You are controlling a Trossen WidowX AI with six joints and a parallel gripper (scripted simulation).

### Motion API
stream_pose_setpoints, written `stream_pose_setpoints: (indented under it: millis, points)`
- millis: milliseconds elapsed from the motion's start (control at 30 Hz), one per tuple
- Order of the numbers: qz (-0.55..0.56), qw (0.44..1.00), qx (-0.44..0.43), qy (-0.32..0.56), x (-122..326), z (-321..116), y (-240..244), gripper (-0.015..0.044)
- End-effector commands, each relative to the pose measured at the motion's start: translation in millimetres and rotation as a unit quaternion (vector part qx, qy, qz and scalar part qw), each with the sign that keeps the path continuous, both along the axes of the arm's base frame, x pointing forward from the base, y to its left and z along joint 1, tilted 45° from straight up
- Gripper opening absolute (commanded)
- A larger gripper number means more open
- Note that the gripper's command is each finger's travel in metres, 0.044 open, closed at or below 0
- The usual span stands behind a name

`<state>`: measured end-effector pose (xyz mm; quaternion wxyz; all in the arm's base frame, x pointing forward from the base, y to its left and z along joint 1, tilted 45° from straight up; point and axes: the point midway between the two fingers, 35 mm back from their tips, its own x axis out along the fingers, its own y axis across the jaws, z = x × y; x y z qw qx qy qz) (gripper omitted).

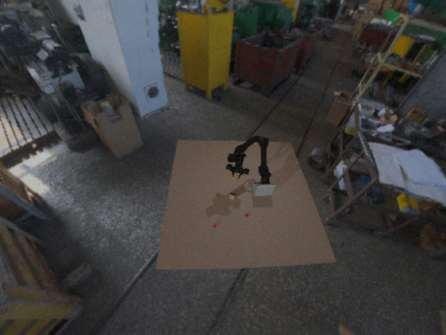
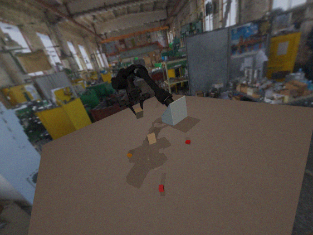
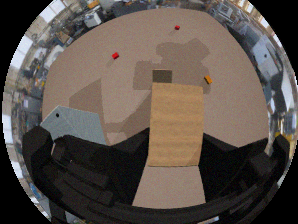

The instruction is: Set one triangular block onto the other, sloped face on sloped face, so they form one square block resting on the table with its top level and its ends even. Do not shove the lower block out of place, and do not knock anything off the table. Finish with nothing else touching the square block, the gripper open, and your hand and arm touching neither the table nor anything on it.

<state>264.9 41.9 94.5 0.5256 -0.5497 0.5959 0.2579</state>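
My gripper (image 1: 236, 175) (image 2: 138, 110) (image 3: 172, 132) is shut on a tan triangular block (image 1: 236, 176) (image 2: 138, 113) (image 3: 176, 120) and holds it high above the table (image 1: 190, 246) (image 2: 236, 181) (image 3: 235, 100). The fingers grip it from two sides. The other triangular block (image 1: 232, 196) (image 2: 151, 138) (image 3: 162, 76) rests on the table, apart from the held one. In the wrist view it is in the arm's shadow, just beyond the held block's far edge and partly hidden by it. How its slope lies is hard to tell.
A large grey wedge-shaped block (image 1: 263, 190) (image 2: 179, 112) (image 3: 80, 125) stands by the arm's base. A small orange piece (image 1: 215, 197) (image 2: 129, 155) (image 3: 208, 80) lies near the lower block. One small red cube (image 1: 247, 215) (image 2: 187, 142) (image 3: 115, 56) and another red cube (image 1: 214, 225) (image 2: 161, 188) (image 3: 177, 27) lie farther out.
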Motion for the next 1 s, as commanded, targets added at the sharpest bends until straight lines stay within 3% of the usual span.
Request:
stream_pose_setpoints:
  millis: [0,200,767,967]
  points:
    - [0.0,1.0,-0.006,-0.004,3.3,-6.6,18.0,0.0]
    - [0.001,1.0,-0.008,-0.006,3.4,-11.9,29.4,0.0]
    - [0.001,1.0,-0.009,-0.007,14.9,-80.8,-1.0,0.0]
    - [0.001,1.0,-0.009,-0.007,12.9,-84.2,-2.4,0.0]
